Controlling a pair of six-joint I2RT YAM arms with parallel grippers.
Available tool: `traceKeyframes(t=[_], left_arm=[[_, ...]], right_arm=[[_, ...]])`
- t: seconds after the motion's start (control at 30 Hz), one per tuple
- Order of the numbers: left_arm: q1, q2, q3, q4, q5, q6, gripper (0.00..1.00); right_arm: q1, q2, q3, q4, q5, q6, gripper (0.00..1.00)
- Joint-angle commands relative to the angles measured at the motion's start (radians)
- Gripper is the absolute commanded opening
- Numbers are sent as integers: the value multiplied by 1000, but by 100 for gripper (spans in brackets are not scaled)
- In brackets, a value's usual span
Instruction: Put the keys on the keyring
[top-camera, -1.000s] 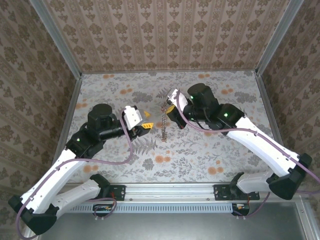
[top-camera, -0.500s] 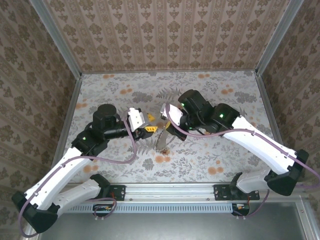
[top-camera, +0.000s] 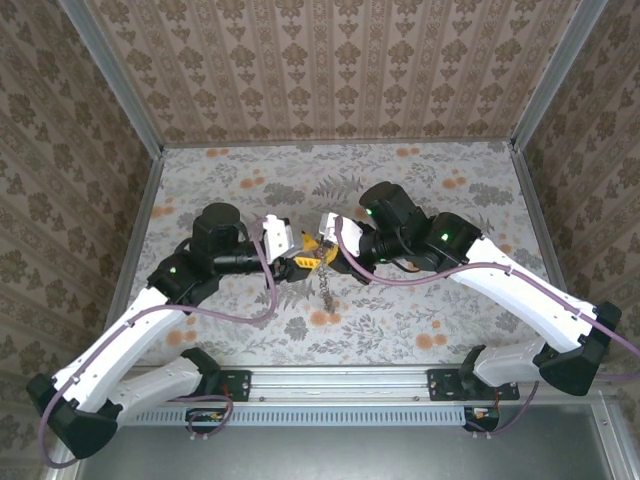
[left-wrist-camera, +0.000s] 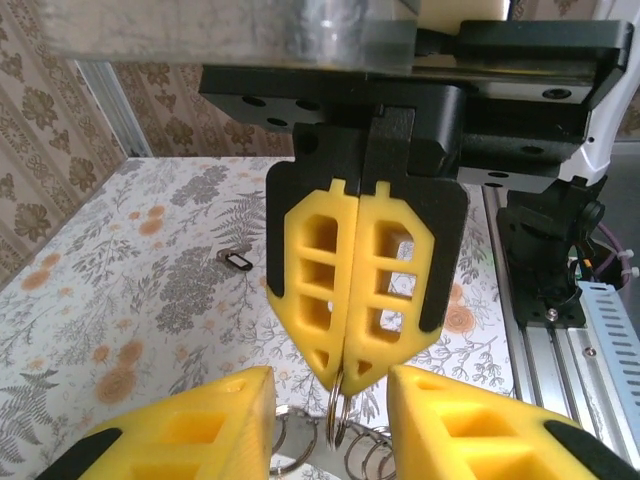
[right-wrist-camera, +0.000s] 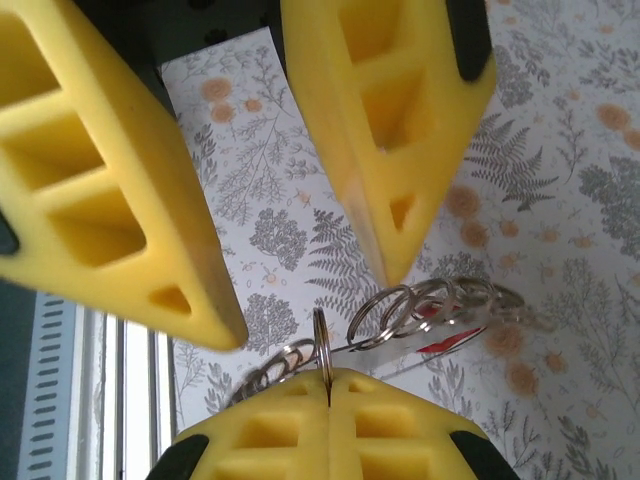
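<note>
Keyring is clamped in the closed right gripper; closure of the partly spread, empty left gripper at nine o'clock seems needed.

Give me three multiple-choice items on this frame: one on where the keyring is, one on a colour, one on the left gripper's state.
1. Where is the keyring?
A. Flat on the table
B. Hanging from the fingertips of the right gripper
C. On the rail by the arm bases

2. What colour is the tag among the rings?
A. Blue
B. Green
C. Red

3. How is the left gripper?
A. Open
B. Shut on a ring
C. Shut on a key

Answers:
1 B: the right gripper pinches one ring and the rest trails from it.
2 C: the tag shows red in the right wrist view.
3 A: its fingers stand apart, either side of the pinched ring.
</note>
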Motion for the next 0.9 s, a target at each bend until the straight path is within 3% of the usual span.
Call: traceKeyframes(t=[0.0,0.53,0.87], left_arm=[[-8,25,39,-41,-8,17,35],[-62,83,76,-124,-122,61,26],[-78,85,80,-162,-159,74,26]], right_arm=[[8,-24,-2,59,-41,-31,0],[18,-75,-56,124,1,-40,0],[25,-97,-85,158,0,-44,0]])
